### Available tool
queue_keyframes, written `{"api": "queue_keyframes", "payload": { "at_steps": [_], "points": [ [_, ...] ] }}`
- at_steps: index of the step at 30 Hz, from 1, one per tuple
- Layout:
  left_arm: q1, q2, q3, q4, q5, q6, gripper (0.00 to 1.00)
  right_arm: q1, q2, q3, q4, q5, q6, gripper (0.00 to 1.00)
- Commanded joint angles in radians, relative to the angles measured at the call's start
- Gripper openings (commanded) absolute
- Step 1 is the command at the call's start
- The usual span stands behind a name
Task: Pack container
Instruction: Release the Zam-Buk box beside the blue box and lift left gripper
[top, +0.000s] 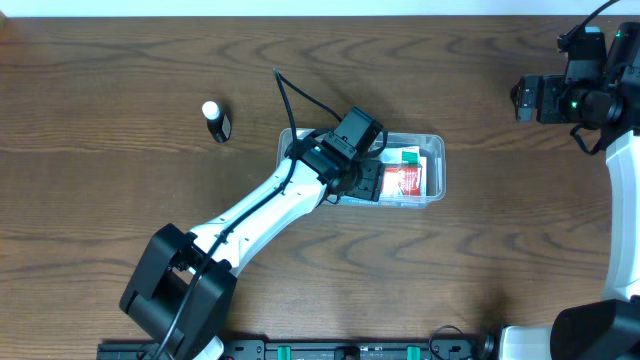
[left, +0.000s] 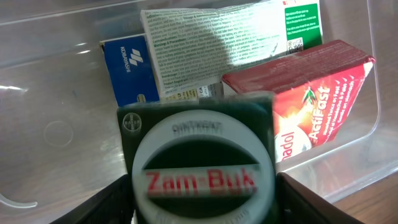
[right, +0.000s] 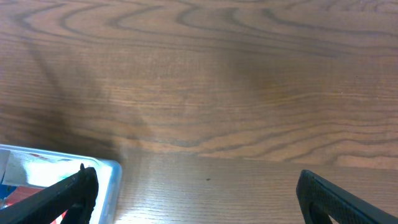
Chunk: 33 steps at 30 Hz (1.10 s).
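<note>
The left gripper (left: 202, 208) clamps a dark green Zam-Buk box (left: 204, 168) between its 2 fingers (left: 102, 208), one pressed to each side, and holds it well above the floor of the clear container (top: 432, 142). The container sits at the middle of the wooden table (top: 120, 60), its long axis running left to right across the overhead view.

3 cartons are packed at the tub's right end, just beyond the held box: a blue box (left: 129, 68), a white printed box (left: 217, 50) and a red ActiFast box (left: 314, 102). The red one leans on a slant, close beside the Zam-Buk box. Whether the two touch cannot be told.

The placement turns on one relation: the jaws are already over the container, the packed cartons lie straight ahead of them, and the bare clear floor shows to the left in the left wrist view. The held box is still well above the floor, so setting it down looks like a descent and release, with the leaning red carton the likeliest thing to be nudged.

The right gripper (right: 196, 199) hangs over bare wood with its fingers spread wide and nothing between them. It is well apart from the container, whose corner shows only at the lower left of its own view. The left arm is plainly the nearer.

A small dark bottle (top: 216, 122) with a white cap lies on the table to the left of the tub, well apart from it and unpacked.
</note>
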Motion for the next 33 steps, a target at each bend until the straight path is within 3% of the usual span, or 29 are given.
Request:
{"api": "queue_keyframes", "payload": {
  "at_steps": [1,23,33],
  "points": [
    [-0.004,0.016,0.01,0.003,-0.005,-0.009,0.72,0.0,-0.009,0.01,-0.002,-0.003,0.011,0.99],
    [-0.004,0.016,0.01,0.034,-0.006,0.027,0.71,0.0,-0.009,0.01,-0.001,-0.003,0.011,0.99],
    [0.004,0.016,0.01,0.06,-0.189,0.056,0.55,0.0,-0.009,0.01,-0.001,-0.003,0.011,0.99]
  ]
}}
